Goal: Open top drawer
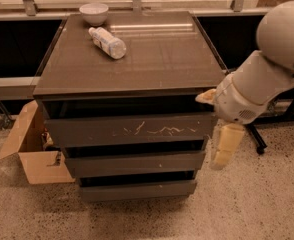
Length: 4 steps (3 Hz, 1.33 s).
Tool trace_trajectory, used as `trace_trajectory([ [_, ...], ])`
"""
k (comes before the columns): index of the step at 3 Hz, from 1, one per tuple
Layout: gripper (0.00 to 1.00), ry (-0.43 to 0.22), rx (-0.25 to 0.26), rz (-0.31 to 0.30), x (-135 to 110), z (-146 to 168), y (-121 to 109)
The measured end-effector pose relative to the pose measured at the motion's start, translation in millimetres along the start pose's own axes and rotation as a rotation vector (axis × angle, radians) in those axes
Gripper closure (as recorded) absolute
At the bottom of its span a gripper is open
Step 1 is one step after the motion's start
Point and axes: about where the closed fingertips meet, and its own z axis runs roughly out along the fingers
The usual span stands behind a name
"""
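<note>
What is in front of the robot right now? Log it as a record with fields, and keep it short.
cabinet: dark grey-brown three-drawer cabinet
top drawer: wide, scratched, dark grey-brown top drawer, looks closed
on top: small white bowl at back left; clear plastic bottle lying on its side just in front of it
gripper: cream gripper at the cabinet's front right corner, beside the top drawer's right end; contact unclear
floor: open brown cardboard box left of the cabinet

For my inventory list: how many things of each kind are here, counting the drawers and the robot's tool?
Drawers: 3, including the top drawer
Bowl: 1
Bottle: 1
Cardboard box: 1
Tool, beside the top drawer's right end: 1
Total: 7
</note>
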Motion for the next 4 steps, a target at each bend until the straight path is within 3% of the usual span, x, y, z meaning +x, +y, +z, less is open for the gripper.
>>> trace_trajectory([
  [1, 0.0, -0.095, -0.059, 0.048, 6.4, 72.7, -1.5],
  [2, 0.0, -0.095, -0.059, 0.048, 6.4, 72.7, -1.5],
  [4, 0.0, -0.081, -0.026, -0.009, 11.6, 114.4, -38.4],
])
